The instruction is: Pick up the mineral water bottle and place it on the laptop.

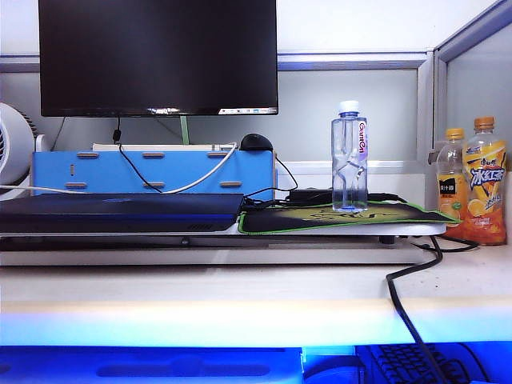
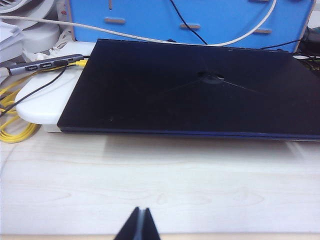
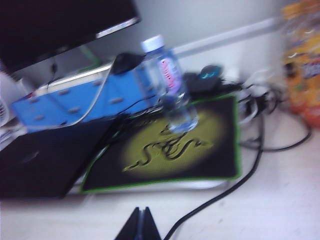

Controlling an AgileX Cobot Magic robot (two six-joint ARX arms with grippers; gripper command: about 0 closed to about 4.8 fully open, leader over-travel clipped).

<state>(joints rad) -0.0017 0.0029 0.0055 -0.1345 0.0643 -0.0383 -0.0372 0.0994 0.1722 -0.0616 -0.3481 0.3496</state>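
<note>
The mineral water bottle [image 1: 350, 156] [image 3: 169, 85], clear with a white cap, stands upright on a green-edged mouse mat [image 1: 344, 218] [image 3: 165, 150]. The laptop [image 1: 120, 211] [image 2: 195, 90] lies closed and flat to the left of the mat. In the left wrist view my left gripper [image 2: 140, 210] is shut and empty over bare wooden tabletop in front of the laptop. In the blurred right wrist view my right gripper [image 3: 142, 210] is shut and empty, well short of the mat and the bottle. Neither gripper shows in the exterior view.
A black monitor [image 1: 158, 56] and blue box [image 1: 152, 172] stand behind the laptop. Two orange-capped juice bottles [image 1: 476, 184] stand at far right. A black cable [image 1: 408, 296] [image 3: 235, 175] trails over the table's front edge. Yellow cable [image 2: 12, 127] and a hub [image 2: 42, 64] lie left of the laptop.
</note>
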